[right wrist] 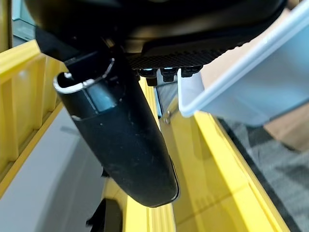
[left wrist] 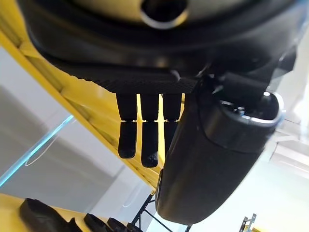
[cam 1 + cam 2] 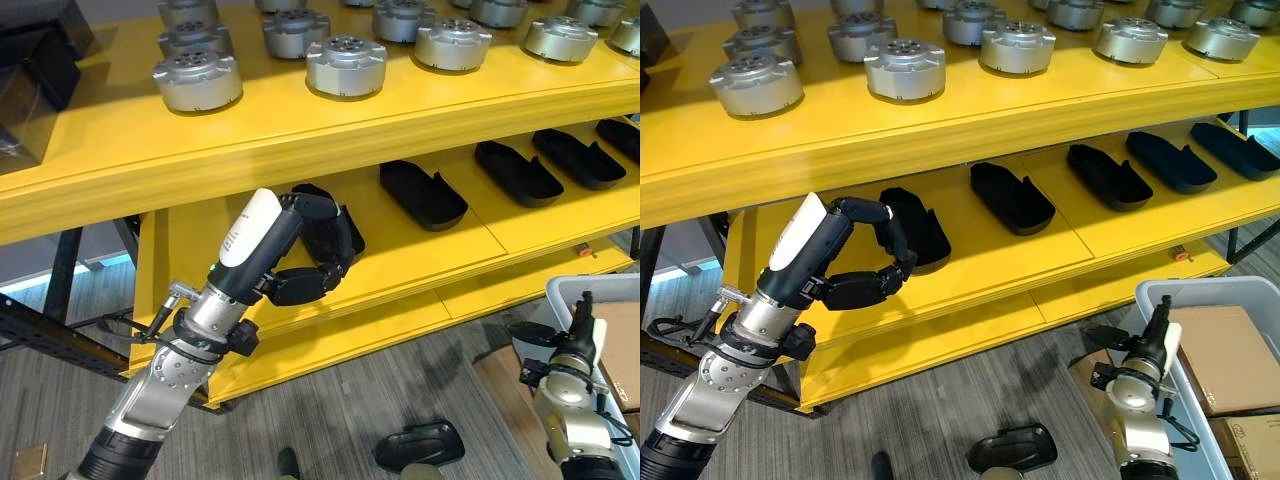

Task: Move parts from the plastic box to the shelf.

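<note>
Industrial workshop or parts store. Yellow metal shelf [image 3: 300,130] on dark steel frame; top level carries rows of machined silver round parts [image 3: 346,65]; lower level holds row of black moulded parts [image 3: 422,194]. Grey plastic box [image 3: 1160,292] with cardboard cartons [image 3: 1230,355] stands on brown wooden surface above grey wood-pattern floor [image 3: 330,400].

Before me stands the yellow metal shelf [image 3: 300,135]. Its upper board carries round silver metal parts [image 3: 345,64] in rows; the board below them holds black moulded plastic parts [image 3: 422,194] side by side.
</note>
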